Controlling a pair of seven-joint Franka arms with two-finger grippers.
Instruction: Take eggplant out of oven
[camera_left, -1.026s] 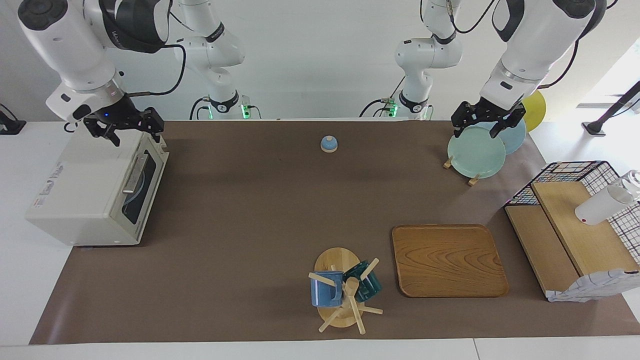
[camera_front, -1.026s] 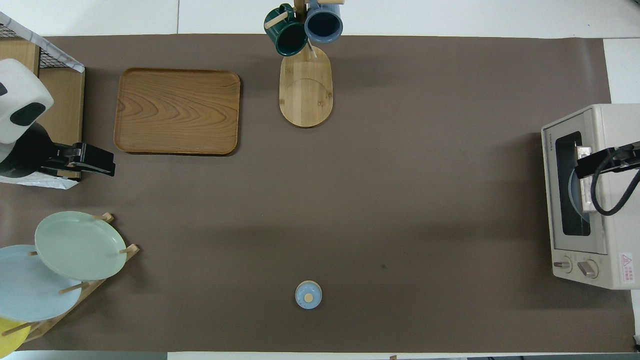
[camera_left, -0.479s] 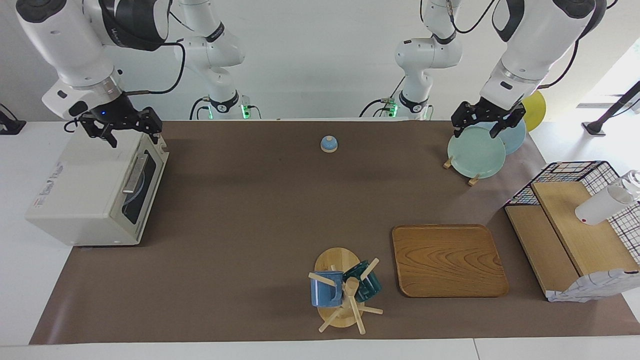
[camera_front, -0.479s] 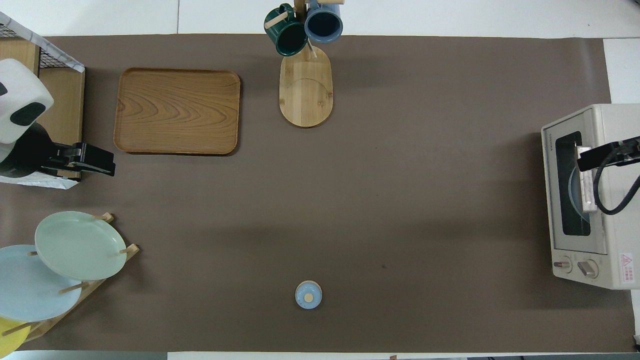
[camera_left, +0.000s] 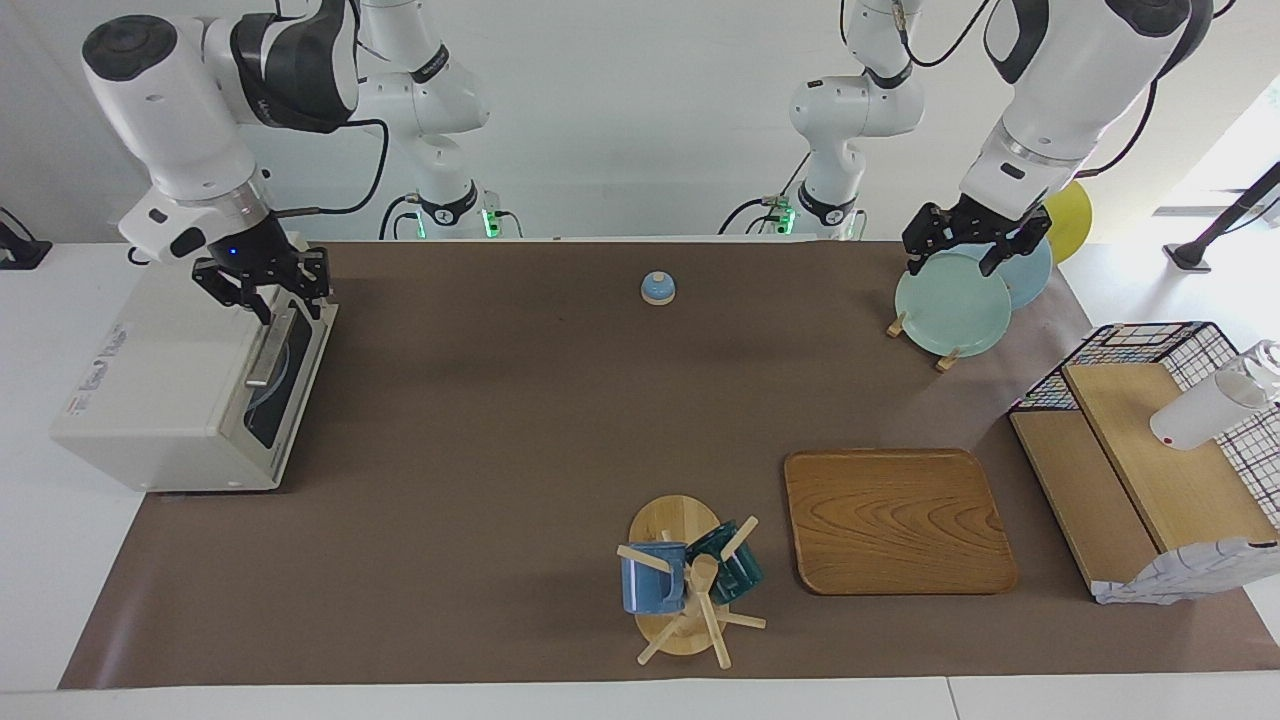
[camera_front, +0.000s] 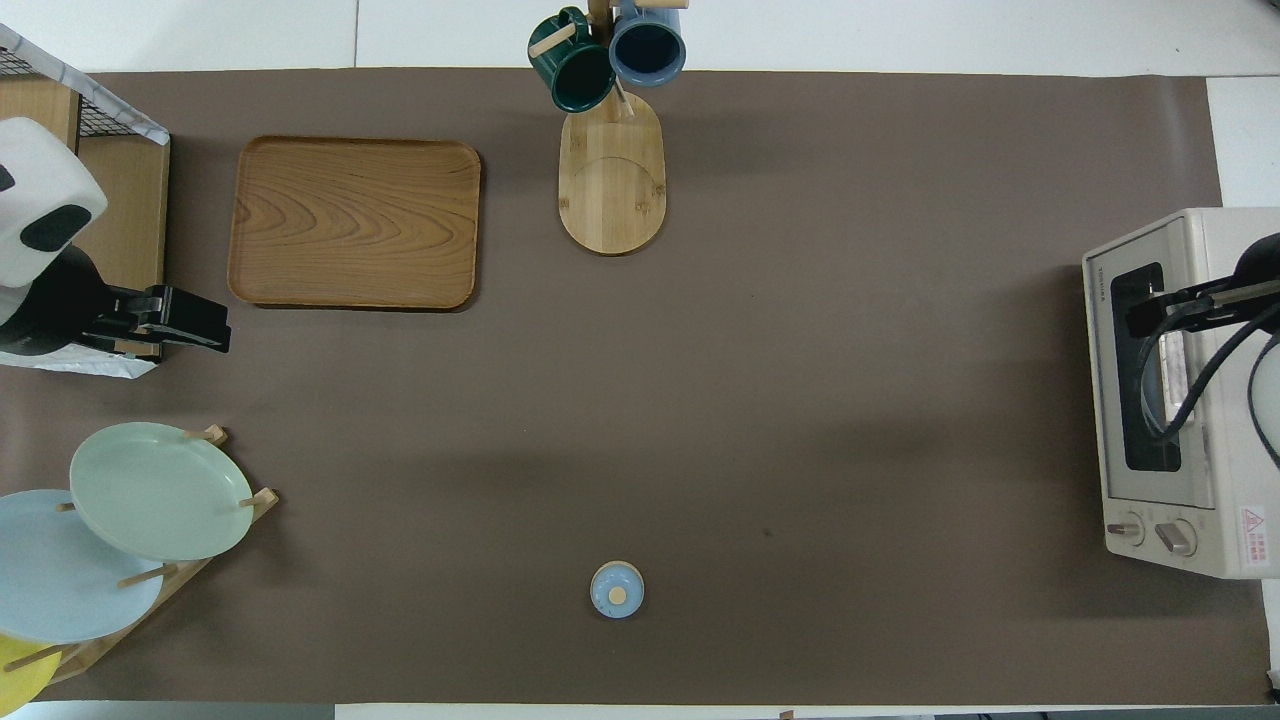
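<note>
Brown-covered table, off-white oven set at the right arm's end with door shut, eggplant unseen, right gripper poised over the door's handle, finger spacing indiscernible, left gripper held spread near a green plate.

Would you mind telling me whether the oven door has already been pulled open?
No, the oven door is upright and shut against its front, with the right pincer poised at the bar handle.
</note>
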